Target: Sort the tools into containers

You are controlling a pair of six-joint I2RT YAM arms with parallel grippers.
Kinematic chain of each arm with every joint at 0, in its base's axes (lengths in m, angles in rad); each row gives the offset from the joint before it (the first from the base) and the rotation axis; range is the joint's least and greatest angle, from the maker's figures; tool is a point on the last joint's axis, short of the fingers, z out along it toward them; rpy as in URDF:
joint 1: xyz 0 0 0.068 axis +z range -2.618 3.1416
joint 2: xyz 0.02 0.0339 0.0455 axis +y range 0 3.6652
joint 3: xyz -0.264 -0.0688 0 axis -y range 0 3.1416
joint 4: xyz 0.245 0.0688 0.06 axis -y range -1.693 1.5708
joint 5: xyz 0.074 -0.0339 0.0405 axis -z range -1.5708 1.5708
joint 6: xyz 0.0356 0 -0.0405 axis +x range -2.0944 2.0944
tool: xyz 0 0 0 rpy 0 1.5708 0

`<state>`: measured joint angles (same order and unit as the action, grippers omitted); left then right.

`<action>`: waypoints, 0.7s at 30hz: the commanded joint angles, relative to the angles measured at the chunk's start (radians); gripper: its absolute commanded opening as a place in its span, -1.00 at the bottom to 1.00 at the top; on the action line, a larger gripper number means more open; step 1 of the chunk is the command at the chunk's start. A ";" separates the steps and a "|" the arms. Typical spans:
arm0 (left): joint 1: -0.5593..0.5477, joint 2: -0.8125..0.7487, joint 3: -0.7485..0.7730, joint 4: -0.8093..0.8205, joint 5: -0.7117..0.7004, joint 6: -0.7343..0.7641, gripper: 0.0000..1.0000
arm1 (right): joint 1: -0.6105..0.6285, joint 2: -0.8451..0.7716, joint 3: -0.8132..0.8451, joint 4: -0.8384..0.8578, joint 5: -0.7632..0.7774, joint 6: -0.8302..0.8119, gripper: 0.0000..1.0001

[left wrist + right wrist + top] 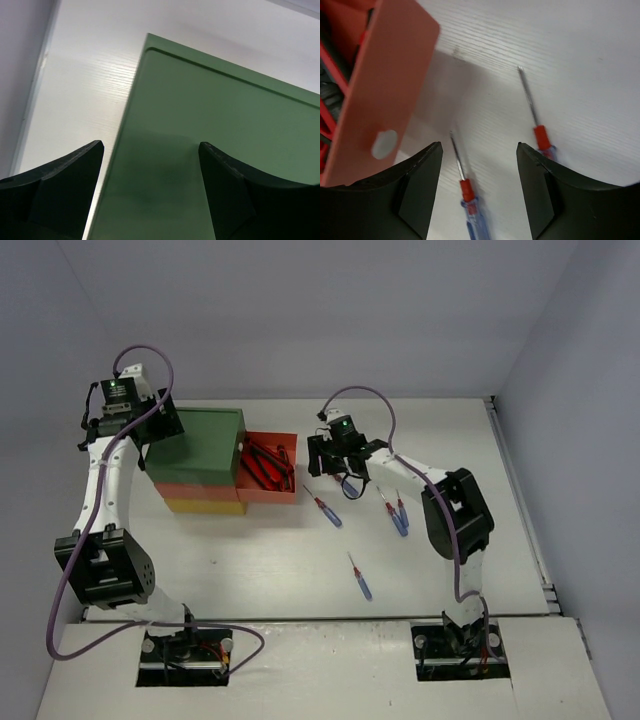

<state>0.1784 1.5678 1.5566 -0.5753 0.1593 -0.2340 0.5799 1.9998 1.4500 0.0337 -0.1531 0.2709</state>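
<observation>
So nearest the arm bases there's one little screwdriver (pixel 360 577) lying by itself on the white counter (pixel 250 560): clear blue handle, red collar, thin metal shaft. A bit further back is another screwdriver (pixel 325 510) of the same kind. Off to its right a pair of screwdrivers (pixel 398 514) lie just beside each other. The right hand (pixel 333 465) hangs over the counter just past those, fingers apart and gripping nothing. On its wrist cam, one blue-and-red driver (pixel 468 197) lies flat on the counter in the gap below the open fingers (pixel 420 190), tip pointing away and touching neither one. A second driver (pixel 539 131) lies just beside the other finger. Left of that hand is the orange-red drawer (pixel 268 496), standing out from the cabinet with red-and-black tools piled inside. Its wall is near the hand but apart from it. The cabinet is a green top (pixel 195 440), an orange-red middle and a yellow bottom (pixel 205 507). The left hand (pixel 160 423) is at the far left corner of the green top, wide open too and holding nothing. Its fingers (pixel 65 180) sit either side of the green edge, and I can't tell if they touch it.
</observation>
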 commanded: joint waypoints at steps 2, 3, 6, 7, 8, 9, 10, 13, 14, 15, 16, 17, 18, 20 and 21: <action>-0.004 -0.036 -0.050 0.128 0.095 0.005 0.47 | 0.083 0.038 0.134 0.089 -0.031 0.017 0.16; -0.004 -0.034 -0.059 0.132 0.100 0.002 0.48 | 0.098 0.050 0.150 0.095 -0.031 0.016 0.16; -0.004 -0.030 -0.067 0.139 0.119 -0.005 0.48 | 0.119 0.066 0.208 0.106 -0.035 0.025 0.16; -0.004 -0.028 -0.068 0.139 0.127 -0.010 0.48 | 0.128 0.071 0.224 0.110 -0.038 0.030 0.16; -0.003 -0.026 -0.072 0.144 0.144 -0.017 0.48 | 0.135 0.075 0.238 0.119 -0.036 0.035 0.16; -0.002 -0.025 -0.076 0.152 0.166 -0.025 0.48 | 0.142 0.079 0.251 0.130 -0.033 0.040 0.16; -0.003 -0.024 -0.082 0.160 0.177 -0.038 0.48 | 0.151 0.083 0.262 0.136 -0.028 0.045 0.16; -0.001 -0.020 -0.085 0.164 0.195 -0.062 0.48 | 0.174 0.110 0.314 0.162 -0.029 0.065 0.16; 0.000 -0.020 -0.087 0.164 0.192 -0.068 0.48 | 0.177 0.131 0.335 0.168 -0.039 0.077 0.16; 0.003 -0.020 -0.090 0.166 0.190 -0.074 0.48 | 0.182 0.147 0.360 0.172 -0.051 0.094 0.16; 0.005 -0.020 -0.092 0.168 0.192 -0.081 0.48 | 0.188 0.165 0.382 0.178 -0.059 0.109 0.16; 0.006 -0.020 -0.092 0.169 0.197 -0.087 0.48 | 0.196 0.186 0.394 0.185 -0.062 0.115 0.16; 0.009 -0.019 -0.092 0.169 0.200 -0.090 0.48 | 0.202 0.201 0.409 0.193 -0.067 0.127 0.16; 0.018 -0.021 -0.094 0.171 0.202 -0.103 0.48 | 0.211 0.240 0.446 0.216 -0.083 0.156 0.16; 0.024 -0.022 -0.095 0.173 0.206 -0.108 0.47 | 0.218 0.252 0.458 0.229 -0.093 0.170 0.16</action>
<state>0.1989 1.5600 1.4623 -0.4319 0.2749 -0.2760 0.7680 2.2024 1.8315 0.1568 -0.1885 0.3658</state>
